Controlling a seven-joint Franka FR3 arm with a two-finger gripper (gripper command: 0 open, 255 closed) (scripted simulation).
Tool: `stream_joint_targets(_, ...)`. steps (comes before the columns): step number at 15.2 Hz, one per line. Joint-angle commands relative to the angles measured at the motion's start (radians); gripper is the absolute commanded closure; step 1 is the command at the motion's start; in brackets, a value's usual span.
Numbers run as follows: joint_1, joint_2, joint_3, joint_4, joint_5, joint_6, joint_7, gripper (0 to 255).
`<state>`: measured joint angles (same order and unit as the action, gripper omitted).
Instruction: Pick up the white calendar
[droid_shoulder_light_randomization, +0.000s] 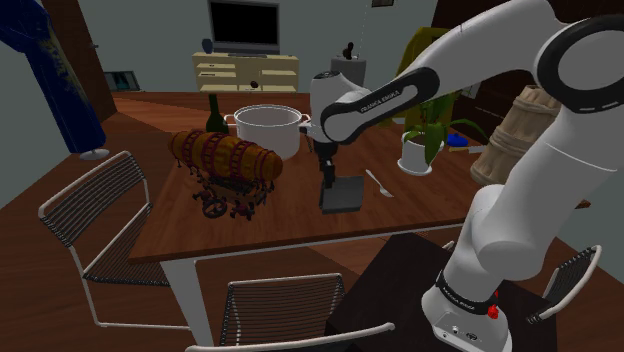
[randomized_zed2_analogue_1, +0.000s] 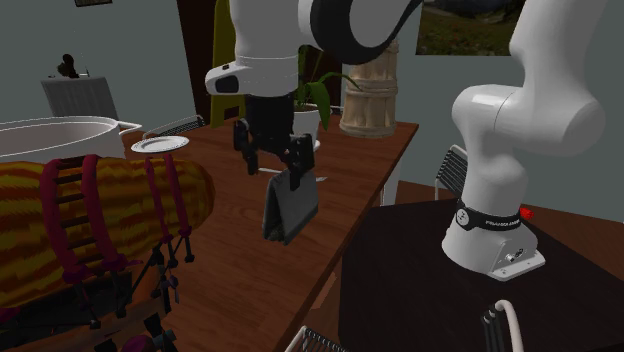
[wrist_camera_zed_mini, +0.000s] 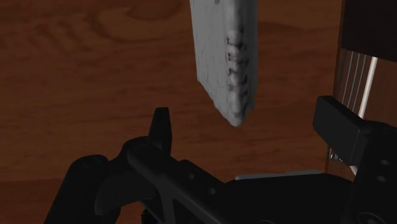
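Note:
The calendar is a grey tent-shaped stand on the brown wooden table, near the edge that faces the stand. My black gripper hangs straight down just over its top edge. From the second exterior view the gripper is open, one finger on each side of the calendar's upper edge. The wrist view shows the calendar as a pale grey slab reaching in between the two fingers. Neither finger touches it, and the gripper holds nothing.
A striped barrel on a small cart stands to the shoulder view's left of the calendar, with a white pot behind it. A potted plant and a spoon lie to the right. Wire chairs line the table's edges.

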<state>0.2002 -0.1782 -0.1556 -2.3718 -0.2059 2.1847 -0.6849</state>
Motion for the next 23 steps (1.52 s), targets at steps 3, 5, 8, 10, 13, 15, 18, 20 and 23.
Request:
stream_joint_targets(3,-0.002,0.032,-0.004,-0.027,-0.004,0.060,0.003,0)
stream_joint_targets(5,-0.002,0.045,-0.005,-0.037,-0.006,0.083,0.006,0)
stream_joint_targets(8,-0.003,0.046,-0.005,-0.037,-0.006,0.084,0.005,255)
stream_joint_targets(10,-0.003,0.045,-0.005,-0.038,-0.006,0.084,0.006,255)
stream_joint_targets(13,-0.003,0.045,-0.005,-0.038,-0.006,0.083,0.005,255)
stream_joint_targets(15,-0.003,0.044,-0.005,-0.038,-0.006,0.083,0.005,255)
stream_joint_targets(18,-0.002,0.029,-0.003,-0.025,-0.004,0.054,0.002,255)
stream_joint_targets(20,-0.001,0.014,-0.002,-0.011,-0.002,0.026,-0.001,255)
stream_joint_targets(23,0.000,-0.007,0.000,0.010,0.001,-0.016,-0.007,255)
